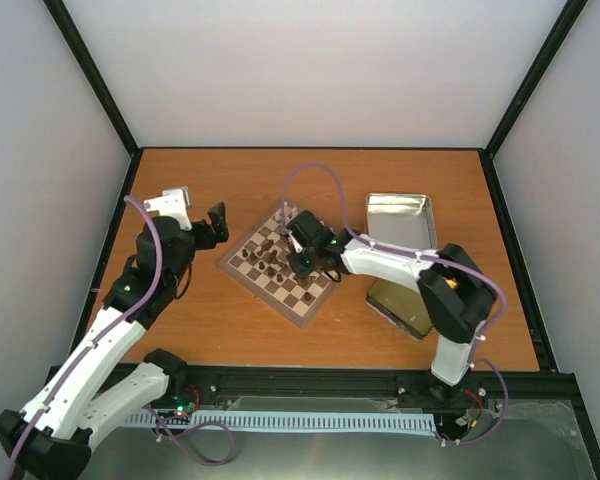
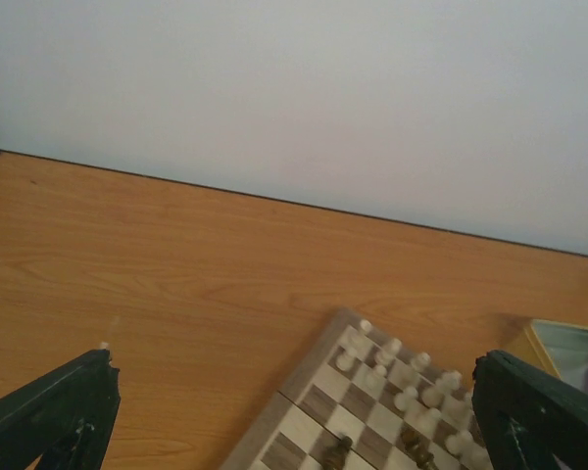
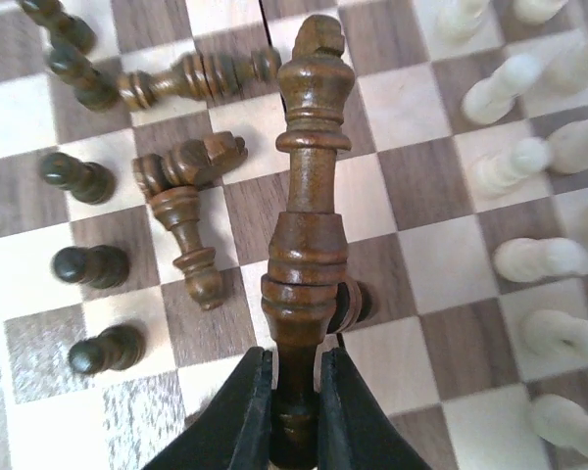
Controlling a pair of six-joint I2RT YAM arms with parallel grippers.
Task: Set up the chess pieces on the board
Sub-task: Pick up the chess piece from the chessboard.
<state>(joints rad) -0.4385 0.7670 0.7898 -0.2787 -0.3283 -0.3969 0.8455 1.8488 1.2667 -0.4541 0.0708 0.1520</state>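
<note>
Chess pieces (image 3: 181, 171) on the board (image 3: 416, 181), one tall piece (image 3: 309, 176) pinched in right claw (image 3: 296, 392); left claw (image 1: 216, 223) spread wide.

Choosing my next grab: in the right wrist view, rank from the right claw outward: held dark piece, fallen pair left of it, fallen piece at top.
1. held dark piece, gripped in the right claw.
2. fallen pair, just left of it.
3. top fallen piece, far left, beyond them.
</note>
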